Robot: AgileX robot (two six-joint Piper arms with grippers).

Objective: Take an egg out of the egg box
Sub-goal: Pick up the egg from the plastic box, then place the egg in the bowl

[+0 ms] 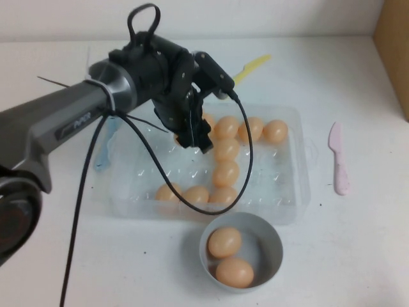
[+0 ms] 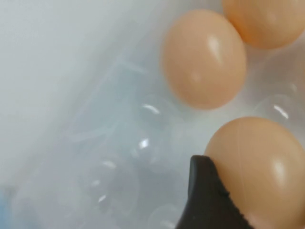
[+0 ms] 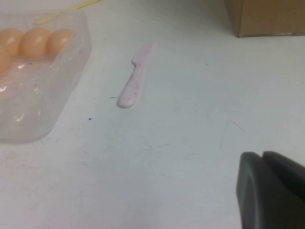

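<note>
The clear plastic egg box [image 1: 294,192] sits mid-table and holds several tan-orange eggs [image 1: 225,173]. My left gripper [image 1: 195,139] reaches down into the box's back part, just left of the middle. In the left wrist view its dark finger [image 2: 205,200] presses against one egg [image 2: 267,162], which sits between the jaws; the other finger is out of frame. More eggs [image 2: 205,59] lie beyond in the dimpled cells [image 2: 119,143]. My right gripper [image 3: 262,157] is shut and empty, low over bare table to the right of the box [image 3: 43,109]; it is outside the high view.
A grey-blue bowl [image 1: 275,240] with two eggs stands in front of the box. A pink plastic knife [image 1: 339,160] lies to the right, also in the right wrist view [image 3: 133,81]. A yellow utensil [image 1: 252,67] lies behind the box, a cardboard box [image 1: 393,45] far right.
</note>
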